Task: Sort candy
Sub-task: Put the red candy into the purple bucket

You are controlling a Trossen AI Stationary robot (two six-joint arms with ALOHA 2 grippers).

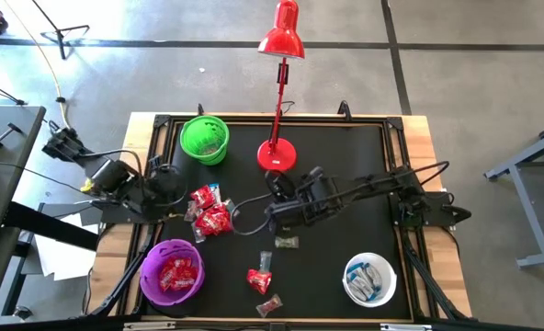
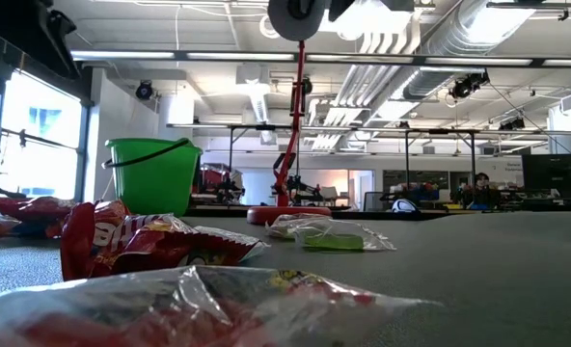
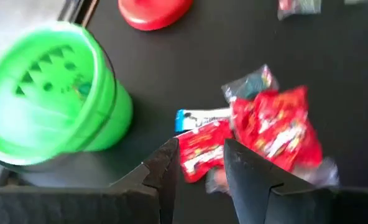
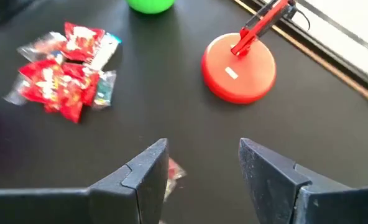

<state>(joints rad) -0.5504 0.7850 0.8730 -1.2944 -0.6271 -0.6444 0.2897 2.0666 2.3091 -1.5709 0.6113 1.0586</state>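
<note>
A pile of red candy (image 1: 209, 213) with one blue-and-white piece (image 3: 202, 117) lies left of the table's middle. My left gripper (image 3: 199, 149) (image 1: 182, 200) hovers open over the pile's left edge, with a red sweet (image 3: 199, 155) showing between its fingers; I see no touch. My right gripper (image 4: 202, 150) (image 1: 277, 188) is open above the bare mat near the lamp base, with a small wrapped sweet (image 4: 173, 173) beside one finger. A greyish-green candy (image 1: 286, 242) (image 2: 329, 234), a clear one (image 1: 266, 260) and two red ones (image 1: 258, 280) (image 1: 269, 305) lie flat toward the near edge.
A green bowl (image 1: 204, 138) stands at the far left, a purple bowl (image 1: 171, 271) holding red sweets at the near left, and a white bowl (image 1: 370, 280) holding blue-and-white sweets at the near right. A red lamp's base (image 1: 277, 154) sits at the far middle. Bare mat stretches to the right.
</note>
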